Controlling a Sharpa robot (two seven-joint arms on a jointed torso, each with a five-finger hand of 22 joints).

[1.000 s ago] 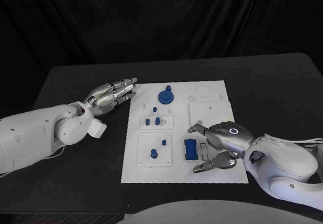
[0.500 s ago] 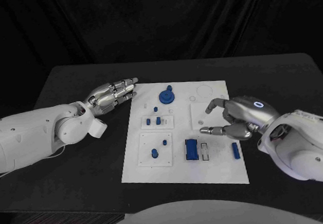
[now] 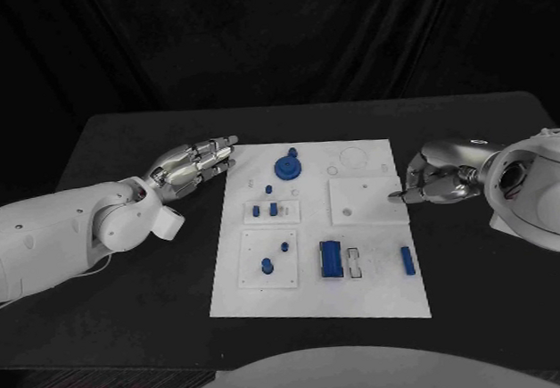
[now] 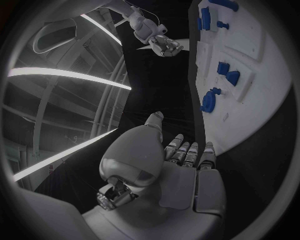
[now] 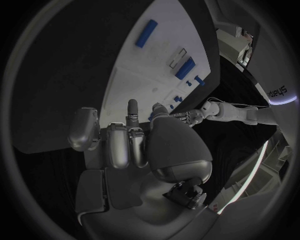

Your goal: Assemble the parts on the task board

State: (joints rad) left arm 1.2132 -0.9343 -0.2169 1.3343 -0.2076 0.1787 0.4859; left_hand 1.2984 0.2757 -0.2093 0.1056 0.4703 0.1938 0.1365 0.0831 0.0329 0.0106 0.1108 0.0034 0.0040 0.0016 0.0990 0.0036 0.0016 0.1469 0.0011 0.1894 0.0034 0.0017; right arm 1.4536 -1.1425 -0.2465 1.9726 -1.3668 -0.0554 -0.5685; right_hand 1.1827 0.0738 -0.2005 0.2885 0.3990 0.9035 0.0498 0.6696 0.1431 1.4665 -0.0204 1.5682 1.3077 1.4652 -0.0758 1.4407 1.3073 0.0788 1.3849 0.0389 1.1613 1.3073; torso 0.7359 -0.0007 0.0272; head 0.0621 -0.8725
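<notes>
Your left hand (image 3: pixel 196 165) hovers just off the white rectangular task board's (image 3: pixel 316 294) left edge, fingers straight and together, holding nothing. Small blue plastic parts (image 3: pixel 331 258) lie across the board on the black worktop (image 3: pixel 132 285); a slim blue bar (image 3: pixel 407 260) rests near its right edge. Approach that bar squarely from above. Your right hand (image 3: pixel 444 181), curled and empty, sits beside the board's right edge.

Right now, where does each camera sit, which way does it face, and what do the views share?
Head view: on the robot's head, looking down at the task board; both arms enter, left hand and right hand.
Left wrist view: behind the left hand, facing along the board.
Right wrist view: behind the right hand, facing across the board.
Shared: all views show the board with its blue parts.
</notes>
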